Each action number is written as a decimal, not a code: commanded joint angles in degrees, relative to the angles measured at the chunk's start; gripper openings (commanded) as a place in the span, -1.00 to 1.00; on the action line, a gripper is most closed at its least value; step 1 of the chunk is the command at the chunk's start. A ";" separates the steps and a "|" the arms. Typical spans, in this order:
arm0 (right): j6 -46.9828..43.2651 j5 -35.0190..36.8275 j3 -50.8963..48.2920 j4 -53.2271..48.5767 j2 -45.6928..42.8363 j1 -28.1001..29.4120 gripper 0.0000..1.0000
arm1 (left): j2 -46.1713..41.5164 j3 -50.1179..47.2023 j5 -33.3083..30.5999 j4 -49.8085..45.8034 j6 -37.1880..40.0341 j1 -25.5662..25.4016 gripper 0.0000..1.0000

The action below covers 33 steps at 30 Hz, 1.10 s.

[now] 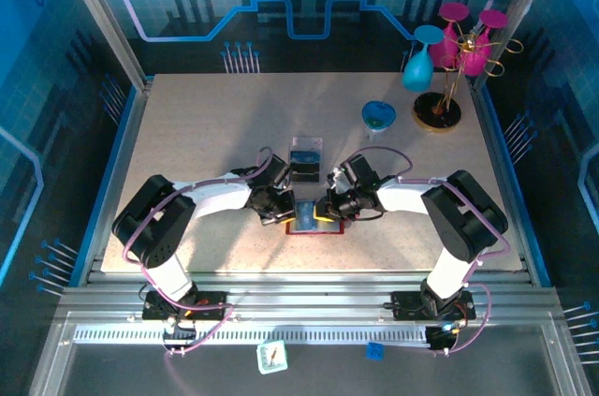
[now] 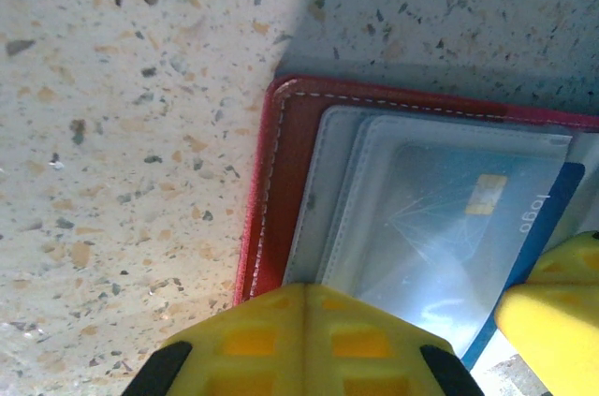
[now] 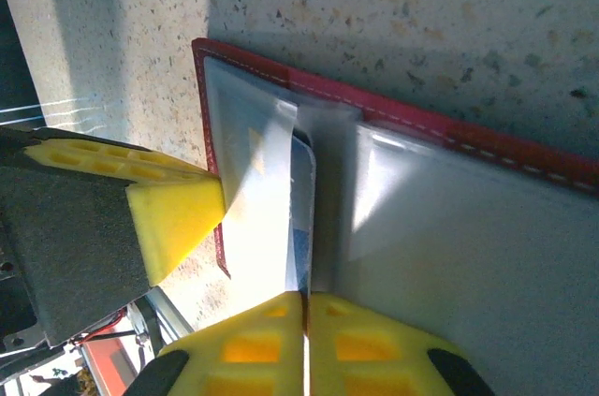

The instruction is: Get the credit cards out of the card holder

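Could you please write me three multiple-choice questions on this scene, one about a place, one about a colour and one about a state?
1. Where does the card holder lie?
A. at the far left corner
B. near the front edge of the table, where the left gripper and the right gripper meet
C. against the far right edge

2. What colour is the card holder's cover?
A. red
B. green
C. black

3. How do the left gripper's fingers stand?
A. wide open
B. shut together
C. closed round a glass

Answers:
1. B: in the top view, both arms reach in over it at front centre.
2. A: its stitched border is red in both wrist views.
3. B: the two yellow pads meet with no gap.
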 commanded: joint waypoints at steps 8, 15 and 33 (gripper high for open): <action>-4.04 -0.83 -1.09 -4.17 -3.99 -3.15 -0.91 | 1.05 0.97 -0.44 -2.93 1.69 -0.38 -0.93; -8.60 1.04 -0.23 -11.24 -6.16 -4.65 -0.93 | 0.72 0.99 -0.58 -3.15 1.69 -0.39 -0.93; -11.99 7.73 4.60 -21.48 -7.44 -4.35 -0.98 | 0.13 1.78 -0.55 -3.82 1.69 -0.44 -0.93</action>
